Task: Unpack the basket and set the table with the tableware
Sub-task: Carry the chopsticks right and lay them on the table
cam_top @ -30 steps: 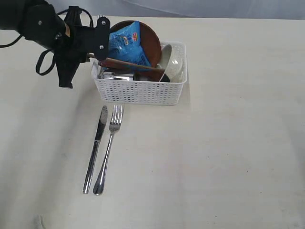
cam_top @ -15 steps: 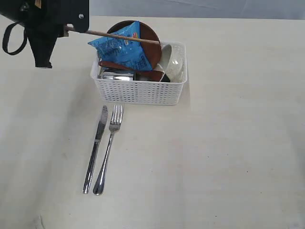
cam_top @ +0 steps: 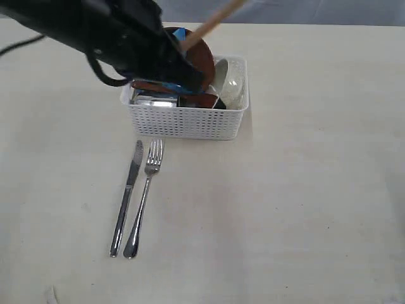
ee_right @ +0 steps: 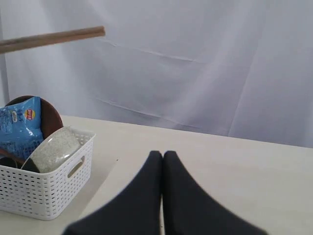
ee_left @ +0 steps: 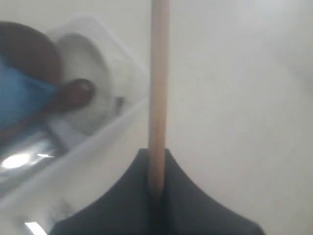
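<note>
My left gripper (cam_top: 177, 52) hangs over the white basket (cam_top: 190, 121), shut on the wooden chopsticks (cam_top: 214, 19), which slant up and away to the right. In the left wrist view the chopsticks (ee_left: 159, 88) stick straight out from the shut left gripper (ee_left: 156, 156). The brown plate (cam_top: 201, 56), the grey-green bowl (cam_top: 230, 82), a steel cup (cam_top: 152, 100) and a red-brown spoon (cam_top: 204, 100) are still in the basket. The knife (cam_top: 126, 196) and fork (cam_top: 144, 196) lie side by side on the table (cam_top: 304, 190). My right gripper (ee_right: 163, 155) is shut and empty, high over the table.
A blue snack packet (ee_right: 19, 128) leans against the plate (ee_right: 51, 113) inside the basket (ee_right: 44, 191). The left arm (cam_top: 95, 31) covers much of the basket's rear left. A white curtain (ee_right: 195, 63) hangs behind the table's far edge.
The left arm swung from the basket's left to above it. The chopsticks, level half a second ago, now tilt upward to the right, clear of the packet.
</note>
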`<act>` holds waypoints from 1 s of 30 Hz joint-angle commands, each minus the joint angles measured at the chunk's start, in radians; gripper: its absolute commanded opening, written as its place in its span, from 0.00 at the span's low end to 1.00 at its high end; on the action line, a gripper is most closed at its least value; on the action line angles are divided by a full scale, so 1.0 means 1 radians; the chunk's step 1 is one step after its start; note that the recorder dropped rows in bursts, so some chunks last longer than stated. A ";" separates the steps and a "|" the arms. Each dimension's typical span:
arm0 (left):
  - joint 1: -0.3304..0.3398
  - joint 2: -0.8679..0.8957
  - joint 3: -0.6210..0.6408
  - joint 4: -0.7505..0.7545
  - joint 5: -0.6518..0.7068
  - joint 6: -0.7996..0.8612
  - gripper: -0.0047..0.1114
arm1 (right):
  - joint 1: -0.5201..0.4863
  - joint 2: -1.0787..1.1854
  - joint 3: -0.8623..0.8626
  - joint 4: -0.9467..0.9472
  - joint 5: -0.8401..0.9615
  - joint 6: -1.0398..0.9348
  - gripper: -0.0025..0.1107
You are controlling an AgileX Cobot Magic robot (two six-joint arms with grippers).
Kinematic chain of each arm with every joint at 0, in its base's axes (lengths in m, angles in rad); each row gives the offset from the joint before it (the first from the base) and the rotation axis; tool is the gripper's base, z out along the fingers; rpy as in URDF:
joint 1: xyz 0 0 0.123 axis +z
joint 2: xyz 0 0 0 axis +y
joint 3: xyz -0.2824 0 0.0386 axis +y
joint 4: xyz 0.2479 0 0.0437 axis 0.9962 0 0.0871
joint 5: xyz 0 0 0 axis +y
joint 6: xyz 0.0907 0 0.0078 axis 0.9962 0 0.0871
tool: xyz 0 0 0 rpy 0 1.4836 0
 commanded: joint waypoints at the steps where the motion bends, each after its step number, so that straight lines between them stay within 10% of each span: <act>1: -0.132 0.082 -0.004 -0.384 -0.074 -0.032 0.04 | -0.006 -0.005 0.001 0.001 -0.008 -0.005 0.02; 16: -0.483 0.347 -0.004 -0.856 -0.608 -0.039 0.04 | -0.006 -0.005 0.001 0.001 -0.008 -0.005 0.02; 30: -0.483 0.555 -0.026 -1.086 -0.380 -0.039 0.04 | -0.006 -0.005 0.001 0.001 -0.008 -0.005 0.02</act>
